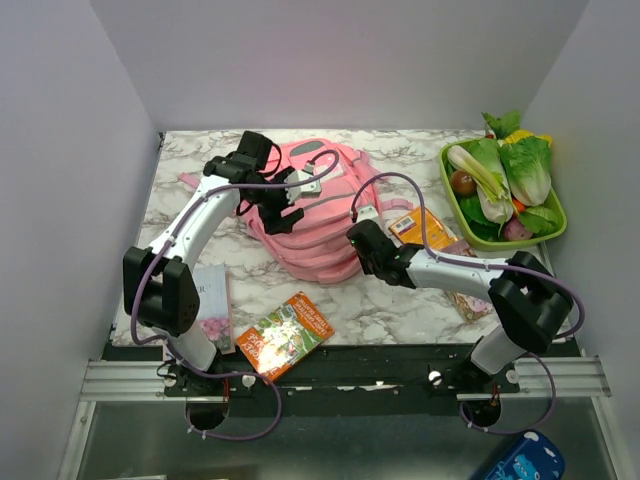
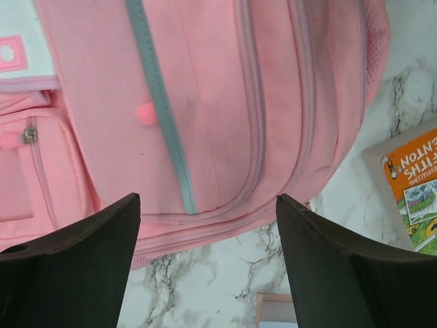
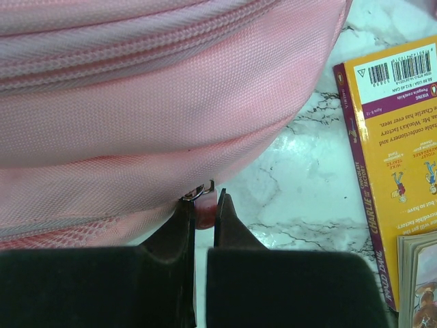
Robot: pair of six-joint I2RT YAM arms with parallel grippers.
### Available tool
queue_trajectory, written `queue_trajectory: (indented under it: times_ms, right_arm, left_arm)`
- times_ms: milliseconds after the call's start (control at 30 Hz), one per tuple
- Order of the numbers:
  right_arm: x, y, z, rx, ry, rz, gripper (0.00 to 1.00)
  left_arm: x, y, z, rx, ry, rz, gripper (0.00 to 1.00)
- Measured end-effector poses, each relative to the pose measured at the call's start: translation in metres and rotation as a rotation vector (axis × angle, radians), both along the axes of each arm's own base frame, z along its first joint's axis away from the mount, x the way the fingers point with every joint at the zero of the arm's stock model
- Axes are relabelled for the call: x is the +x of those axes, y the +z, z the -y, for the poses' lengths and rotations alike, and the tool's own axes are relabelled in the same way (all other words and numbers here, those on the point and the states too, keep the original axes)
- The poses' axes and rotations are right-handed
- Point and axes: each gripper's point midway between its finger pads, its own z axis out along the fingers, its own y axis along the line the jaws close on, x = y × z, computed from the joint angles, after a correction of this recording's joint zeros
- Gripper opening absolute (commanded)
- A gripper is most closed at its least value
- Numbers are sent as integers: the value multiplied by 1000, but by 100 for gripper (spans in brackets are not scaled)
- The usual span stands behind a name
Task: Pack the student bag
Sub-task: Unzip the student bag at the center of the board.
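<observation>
- Bag (image 1: pixel 312 225) is laid flat on the table (image 1: pixel 400 305), in the upper middle of the top view. The zips seen in the left wrist view appear shut.
- The right gripper (image 3: pixel 205 199) is clenched on a small pink zip pull (image 3: pixel 205 210) at the bag's edge, in the lower centre of the right wrist view.
- The left gripper (image 2: pixel 206 199) is held released over the bag's front panel, with nothing between its jaws, so the bag is not pinned down.
- If the pull is drawn while the bag is left free, the soft bag is likely to be dragged across the table rather than unzipped.
- The pull is caught only at the fingertips, so it could be lost to a sideways tug.
- A yellow book (image 3: pixel 392 157) lies near the bag at the right of that view and could be shoved by a sliding bag.
- An orange book (image 1: pixel 285 335) at the lower centre of the top view is not yet packed.
</observation>
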Motion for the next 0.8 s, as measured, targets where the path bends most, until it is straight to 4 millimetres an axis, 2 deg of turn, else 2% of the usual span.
queue_trajectory:
  times_ms: [233,333,367,467,633,733,767,800]
  right_arm:
    - [0,2,0,10,4,-1,1]
    - [0,3,-1,13,8,-3,1]
    - [0,2,-1,13,13,-5,1]
    - [-1,2,-3,12,33,-10,1]
    - [1,6,-6,17,80,-4,1]
    - [1,12,-7,20,107,10,1]
    - [1,14,-6,19,116,16,1]
    - [1,16,-6,19,123,23,1]
  left_arm:
    - [-17,-31,-10,67,-140,39,83]
    - [-15,-38,-10,76,-158,70,70]
    - [-12,-39,-10,79,-159,86,60]
    - [-1,-39,-7,77,-157,139,47]
    - [11,-35,-2,56,-120,175,37]
    - [16,-31,1,46,-109,195,20]
    - [16,-31,1,47,-110,197,6]
    - [15,-31,2,46,-111,194,0]
